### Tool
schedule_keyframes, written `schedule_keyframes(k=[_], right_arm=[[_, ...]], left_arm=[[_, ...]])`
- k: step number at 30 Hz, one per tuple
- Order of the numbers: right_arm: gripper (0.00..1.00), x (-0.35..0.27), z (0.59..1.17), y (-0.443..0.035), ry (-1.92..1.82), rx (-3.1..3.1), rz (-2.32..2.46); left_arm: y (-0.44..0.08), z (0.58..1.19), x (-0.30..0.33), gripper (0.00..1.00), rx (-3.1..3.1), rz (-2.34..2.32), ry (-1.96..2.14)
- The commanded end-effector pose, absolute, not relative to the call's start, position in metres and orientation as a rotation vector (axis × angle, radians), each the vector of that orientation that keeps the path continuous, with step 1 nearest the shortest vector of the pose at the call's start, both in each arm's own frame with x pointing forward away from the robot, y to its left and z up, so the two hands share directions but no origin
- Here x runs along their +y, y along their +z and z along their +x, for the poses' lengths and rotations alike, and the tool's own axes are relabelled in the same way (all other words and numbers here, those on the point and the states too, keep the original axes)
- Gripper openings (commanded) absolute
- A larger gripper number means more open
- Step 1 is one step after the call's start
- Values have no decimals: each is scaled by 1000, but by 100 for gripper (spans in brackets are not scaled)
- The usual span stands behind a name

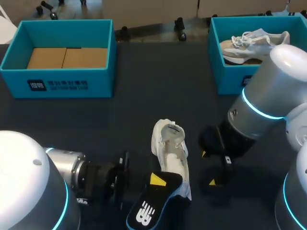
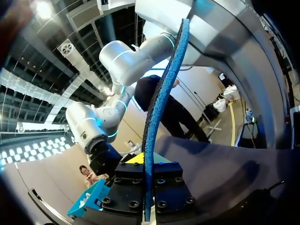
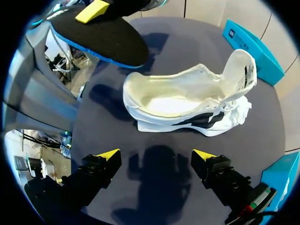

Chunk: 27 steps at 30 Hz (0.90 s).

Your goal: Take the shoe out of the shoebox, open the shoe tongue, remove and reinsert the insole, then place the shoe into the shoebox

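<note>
A white shoe (image 1: 169, 151) with a black streak on its side is seen lying on the dark desk (image 1: 134, 110) near its middle, toe toward 12 o'clock and heel toward 6 o'clock. Its tongue is stood up and tipped forward, the slack laces are bunched at the toe end, and the pale inner bed is laid bare. The insole (image 1: 152, 203), black on its face with a bright blue rim and a white mark, is found at about 7 o'clock from the shoe, just beside the heel; whether the two touch cannot be told. It is clamped edge-on in the left pincer (image 2: 147, 185), whose fingers are pressed against both its faces. The right pincer (image 3: 155, 154) is held at 3 o'clock of the shoe, its fingers set wide apart with nothing between them and the shoe lying ahead of them. A blue shoebox (image 1: 57, 81) lined with brown cardboard (image 1: 67, 57) is placed at 10 o'clock. A second box (image 1: 229, 81), at 2 o'clock, is filled by another pale shoe (image 1: 254, 43).
</note>
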State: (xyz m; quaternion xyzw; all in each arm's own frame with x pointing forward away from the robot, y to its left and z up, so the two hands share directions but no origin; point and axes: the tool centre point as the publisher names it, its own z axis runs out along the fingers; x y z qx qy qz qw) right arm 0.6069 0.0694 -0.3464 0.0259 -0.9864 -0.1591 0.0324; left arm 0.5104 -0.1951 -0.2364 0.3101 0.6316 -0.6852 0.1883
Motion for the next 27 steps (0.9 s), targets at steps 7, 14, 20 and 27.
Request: schedule_keyframes(k=[7, 14, 20, 27], right_arm=[[100, 79, 612, -357, -469, -3034, 54], [100, 79, 612, -357, -469, -3034, 54], [100, 79, 612, -357, -469, -3034, 54], [100, 79, 612, -357, -469, -3034, 54]], left_arm=[[-238, 504, -204, 0, 1791, 858, -1955], [-241, 498, -209, 0, 1796, 861, -1971], [-245, 500, -213, 0, 1809, 852, -1966], [-251, 509, -217, 0, 1822, 820, -1950]])
